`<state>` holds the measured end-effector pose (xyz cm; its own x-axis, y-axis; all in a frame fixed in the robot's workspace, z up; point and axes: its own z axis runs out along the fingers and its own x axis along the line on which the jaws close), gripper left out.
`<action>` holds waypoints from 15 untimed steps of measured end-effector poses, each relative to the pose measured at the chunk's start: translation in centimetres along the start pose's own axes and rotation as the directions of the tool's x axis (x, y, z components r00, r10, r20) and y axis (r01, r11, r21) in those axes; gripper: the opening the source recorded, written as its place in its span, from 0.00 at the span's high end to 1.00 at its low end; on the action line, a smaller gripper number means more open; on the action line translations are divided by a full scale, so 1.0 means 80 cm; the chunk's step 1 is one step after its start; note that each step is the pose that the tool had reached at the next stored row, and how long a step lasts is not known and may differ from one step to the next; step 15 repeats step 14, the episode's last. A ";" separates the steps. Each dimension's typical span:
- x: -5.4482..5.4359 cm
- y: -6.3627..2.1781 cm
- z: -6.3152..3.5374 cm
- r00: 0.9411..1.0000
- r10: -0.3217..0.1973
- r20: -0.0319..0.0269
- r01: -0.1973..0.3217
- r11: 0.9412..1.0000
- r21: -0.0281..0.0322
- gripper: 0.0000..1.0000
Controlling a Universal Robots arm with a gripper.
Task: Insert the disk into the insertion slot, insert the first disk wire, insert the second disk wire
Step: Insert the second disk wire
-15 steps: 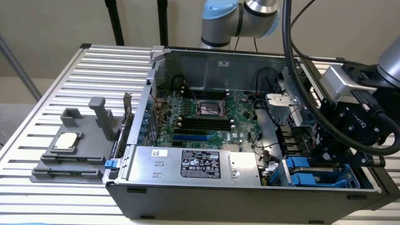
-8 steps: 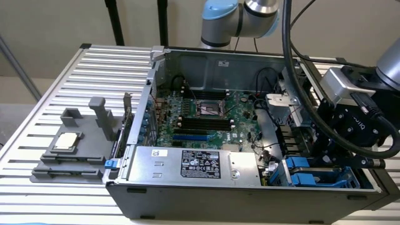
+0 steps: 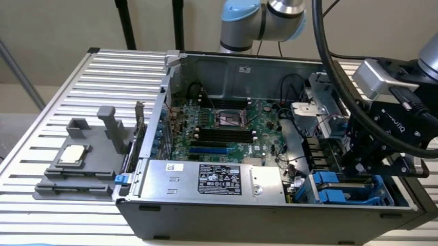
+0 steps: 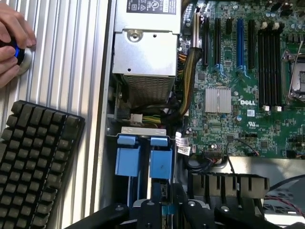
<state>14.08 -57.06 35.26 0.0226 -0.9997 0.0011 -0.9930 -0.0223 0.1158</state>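
1. Slatted metal table carries an open computer case. You see bare slats on the exterior view's left of the case.
2. On those slats stands a grey fixture tray, well apart from the gripper.
3. Your gripper hangs over the case's near corner on the exterior view's right, close inside the case wall. Little room shows between it and that edge.
4. Beneath it lies the slot, a bay with blue rails, just beside the silver power supply.
5. In the wrist view the disk sits down in the slot. Its blue carrier stands beside a second blue carrier, the two nearly touching.
6. The gripper is just above the disk's carrier. Its fingers stand slightly apart, with a strip of blue showing between them. You cannot tell whether they touch it.
7. A bundle of wires runs between the power supply and the motherboard, near the slot's far end.
8. Outside the case wall lie a keyboard and a person's hand on a blue-lit knob.
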 end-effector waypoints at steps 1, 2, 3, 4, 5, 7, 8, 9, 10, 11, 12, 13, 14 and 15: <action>0.000 0.003 0.000 1.000 -0.001 0.000 0.001 1.000 0.000 0.75; 0.000 0.007 0.001 1.000 -0.003 0.000 0.003 1.000 0.000 0.75; 0.000 0.011 0.001 1.000 -0.003 -0.001 0.003 1.000 0.000 0.75; 0.000 0.015 0.002 1.000 -0.004 -0.001 0.004 1.000 0.000 0.75; 0.000 0.018 0.002 1.000 -0.004 -0.001 0.004 1.000 0.000 0.75; 0.000 0.019 0.002 1.000 -0.006 -0.001 0.006 1.000 0.000 0.75; 0.000 0.019 0.002 1.000 -0.006 -0.001 0.006 1.000 0.000 0.75; 0.000 0.019 0.002 1.000 -0.006 -0.001 0.006 1.000 0.000 0.75; 0.000 0.019 0.002 1.000 -0.006 -0.001 0.006 1.000 0.000 0.75; 0.000 0.019 0.002 1.000 -0.006 -0.001 0.006 1.000 0.000 0.75; 0.000 0.019 0.002 1.000 -0.006 -0.001 0.006 1.000 0.000 0.75; 0.000 0.019 0.002 1.000 -0.006 -0.001 0.006 1.000 0.000 0.75; 0.000 0.019 0.002 1.000 -0.006 -0.001 0.006 1.000 0.000 0.75; 0.000 0.019 0.002 1.000 -0.006 -0.001 0.006 1.000 0.000 0.75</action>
